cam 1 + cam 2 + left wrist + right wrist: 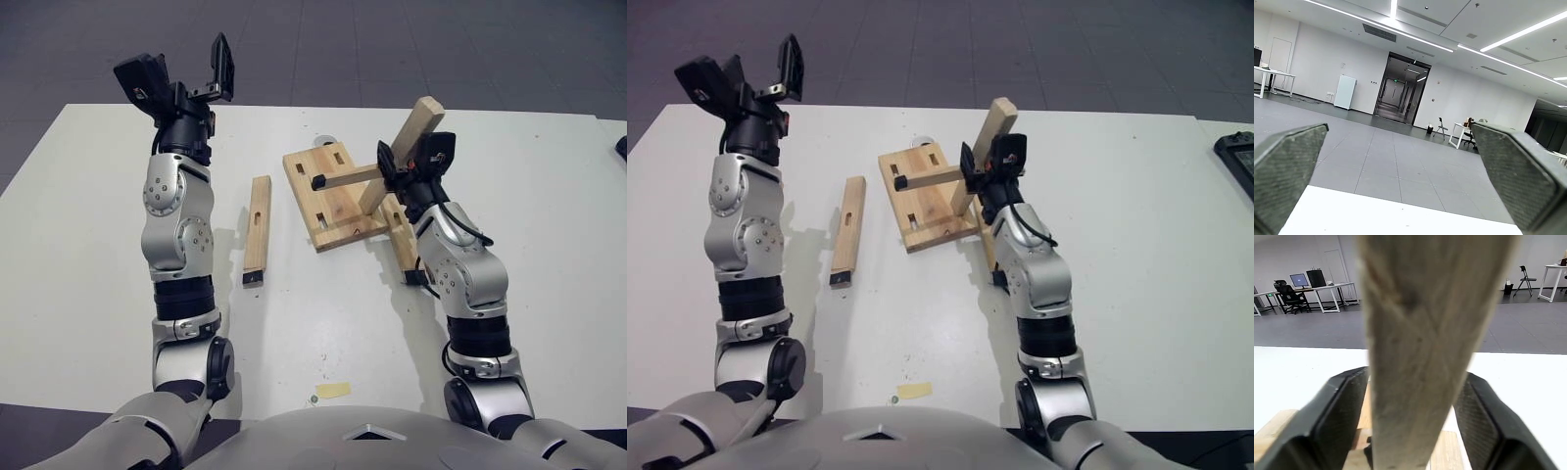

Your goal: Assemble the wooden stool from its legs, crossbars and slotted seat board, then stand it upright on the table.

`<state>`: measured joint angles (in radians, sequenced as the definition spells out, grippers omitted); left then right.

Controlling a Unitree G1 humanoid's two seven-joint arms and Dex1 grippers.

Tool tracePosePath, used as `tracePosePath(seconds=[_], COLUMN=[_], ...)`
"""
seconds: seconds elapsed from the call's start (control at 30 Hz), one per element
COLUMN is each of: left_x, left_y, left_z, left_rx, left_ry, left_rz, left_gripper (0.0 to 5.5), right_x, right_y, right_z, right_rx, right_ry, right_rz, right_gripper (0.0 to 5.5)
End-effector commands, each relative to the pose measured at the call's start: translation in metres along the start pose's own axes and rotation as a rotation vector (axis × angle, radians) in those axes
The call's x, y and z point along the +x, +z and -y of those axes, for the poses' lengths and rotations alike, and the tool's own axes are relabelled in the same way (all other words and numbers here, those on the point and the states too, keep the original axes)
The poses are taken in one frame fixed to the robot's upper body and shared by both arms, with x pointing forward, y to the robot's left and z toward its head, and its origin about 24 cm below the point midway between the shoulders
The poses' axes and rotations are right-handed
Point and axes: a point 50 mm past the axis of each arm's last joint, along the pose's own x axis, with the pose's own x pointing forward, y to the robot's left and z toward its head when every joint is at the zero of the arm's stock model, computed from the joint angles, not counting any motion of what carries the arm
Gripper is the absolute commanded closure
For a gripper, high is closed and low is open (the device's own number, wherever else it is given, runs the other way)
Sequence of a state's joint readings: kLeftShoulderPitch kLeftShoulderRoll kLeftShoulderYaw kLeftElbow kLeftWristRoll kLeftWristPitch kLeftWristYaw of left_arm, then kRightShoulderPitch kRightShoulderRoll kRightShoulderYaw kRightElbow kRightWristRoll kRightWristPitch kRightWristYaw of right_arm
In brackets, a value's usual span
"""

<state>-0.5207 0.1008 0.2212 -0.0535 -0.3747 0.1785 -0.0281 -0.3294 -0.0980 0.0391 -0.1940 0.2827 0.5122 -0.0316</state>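
Your left gripper is raised above the far-left corner of the table, its fingers spread wide with nothing between them. Just inboard of that arm, a loose slotted leg lies flat, running from the near edge toward the far one, its black-capped foot toward you. Judge it light, stiff and hardly fragile. Its planed faces may slip, so pinch it across the narrow sides near the middle, clear of the slot.

Right of it, the slotted seat board lies flat mid-table. A second capped leg stretches across above it and meets the tilted leg. You cannot tell whether the two are joined. Your right gripper is clamped on that tilted leg partway up, so expect it to lever against the fingers.

A further wooden piece lies beside the right forearm and crowds any lowering there. A yellow scrap sits near the near edge.
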Motion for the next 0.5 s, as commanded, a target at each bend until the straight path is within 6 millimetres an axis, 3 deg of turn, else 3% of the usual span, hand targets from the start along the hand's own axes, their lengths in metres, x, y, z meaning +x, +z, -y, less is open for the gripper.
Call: tracePosePath(seconds=[0.03, 0.1, 0.37, 0.5], left_x=[0.006, 0.006, 0.005, 0.005], left_y=[0.005, 0.004, 0.003, 0.004], left_z=[0.005, 0.005, 0.004, 0.001], left_rx=[0.019, 0.020, 0.033, 0.035], left_ry=[-0.024, -0.026, -0.016, 0.003], left_rz=[0.014, 0.014, 0.013, 0.020], left_gripper=[0.10, 0.10, 0.10, 0.10], right_x=[0.000, -0.001, -0.016, -0.024], right_y=[0.003, 0.011, 0.091, 0.132], right_z=[0.001, -0.001, 0.008, 0.025], right_rx=[0.027, 0.043, 0.053, 0.159], right_ry=[0.006, 0.035, 0.239, 0.246], right_rz=[0.024, 0.073, 0.405, 0.573], right_gripper=[1.82, 1.49, 0.14, 0.11])
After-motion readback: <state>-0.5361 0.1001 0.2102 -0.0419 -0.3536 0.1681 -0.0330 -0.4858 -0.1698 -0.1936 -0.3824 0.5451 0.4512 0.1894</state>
